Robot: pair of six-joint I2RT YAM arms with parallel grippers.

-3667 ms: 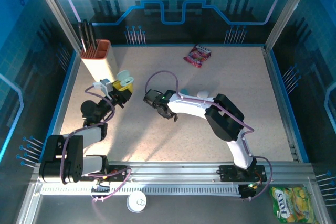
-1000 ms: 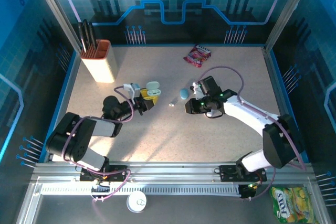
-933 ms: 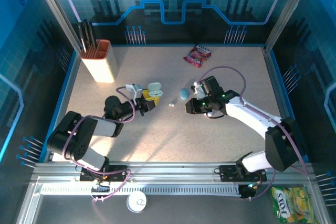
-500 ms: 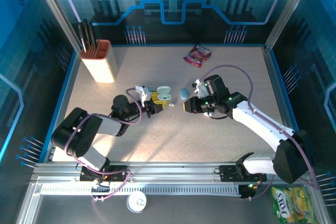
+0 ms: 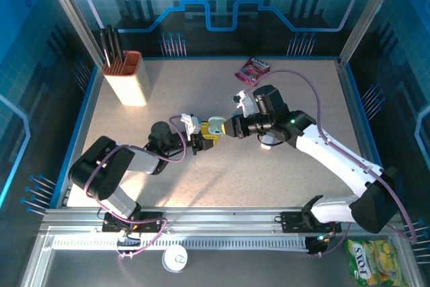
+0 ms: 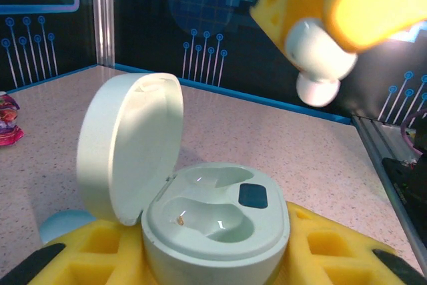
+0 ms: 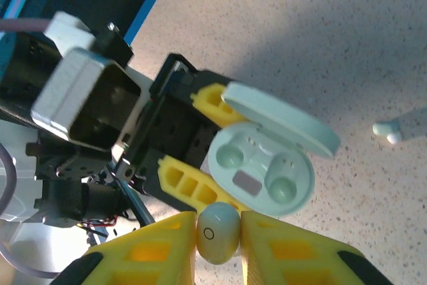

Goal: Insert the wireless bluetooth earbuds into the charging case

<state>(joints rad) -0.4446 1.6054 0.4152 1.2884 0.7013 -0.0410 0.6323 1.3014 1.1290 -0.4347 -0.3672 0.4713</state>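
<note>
My left gripper is shut on the pale green charging case, its yellow fingers on either side of the base. The case has its lid swung open, and both wells are empty. My right gripper is shut on a whitish earbud, pinched between its yellow pads. That earbud hangs above and to the right of the case in the left wrist view. In the top view my right gripper sits just right of the case. Another earbud lies loose on the table.
A knife block stands at the back left. A red candy packet lies at the back centre. A light-blue rounded thing rests on the table beside the case. A snack bag lies off the table at the front right.
My left gripper has carried the open case to the right. My right gripper has moved up with the earbud, so the two now nearly meet.
</note>
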